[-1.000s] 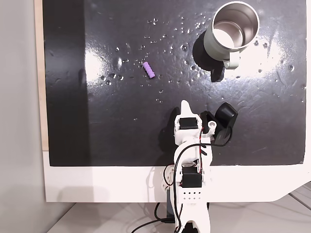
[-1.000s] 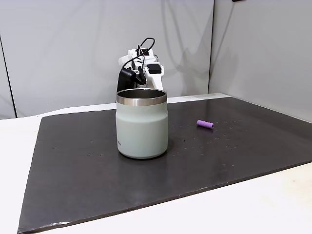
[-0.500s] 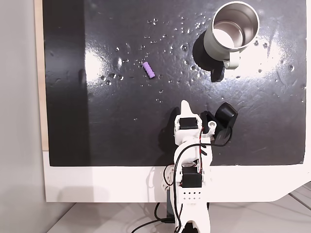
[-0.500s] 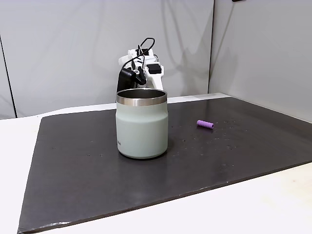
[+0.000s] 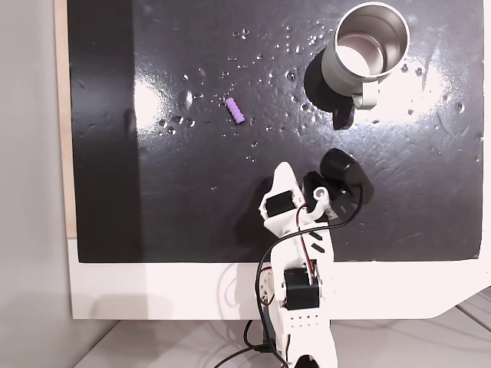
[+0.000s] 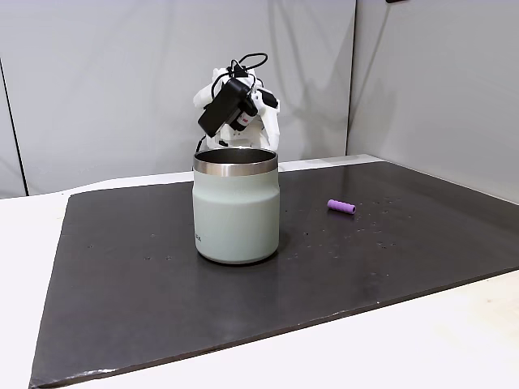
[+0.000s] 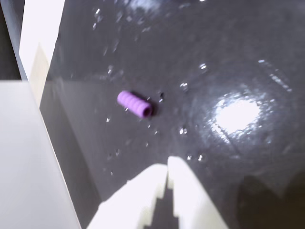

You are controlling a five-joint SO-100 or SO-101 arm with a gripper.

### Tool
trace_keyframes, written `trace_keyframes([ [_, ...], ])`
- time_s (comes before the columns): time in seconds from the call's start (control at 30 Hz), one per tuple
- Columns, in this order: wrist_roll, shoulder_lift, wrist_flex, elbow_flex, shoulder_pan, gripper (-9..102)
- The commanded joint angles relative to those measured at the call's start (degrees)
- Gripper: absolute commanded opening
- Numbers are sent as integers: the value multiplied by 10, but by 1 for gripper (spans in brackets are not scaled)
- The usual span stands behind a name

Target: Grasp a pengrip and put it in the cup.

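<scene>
Pengrip [image 7: 135,104]: tiny purple tube with bumpy rings, lying flat on black mat [image 5: 192,192]. White jaws tips together, holding nothing, well apart from pengrip.

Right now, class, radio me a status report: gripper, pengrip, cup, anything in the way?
Gripper shut, empty, aimed toward pengrip. Pengrip lies loose on mat, apart from cup. Cup upright. Path clear.
</scene>
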Motion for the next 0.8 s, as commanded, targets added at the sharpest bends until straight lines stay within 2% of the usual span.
trace_keyframes([
  [0.0, -52, -83, 15, -113, -31, 0],
  [0.17, -116, -288, 78, -288, -57, 0],
  [0.43, -236, -454, 180, -498, -94, 0],
  [0.6, -350, -562, 185, -615, -112, 0],
  [0.77, -487, -577, 122, -621, -120, 0],
])
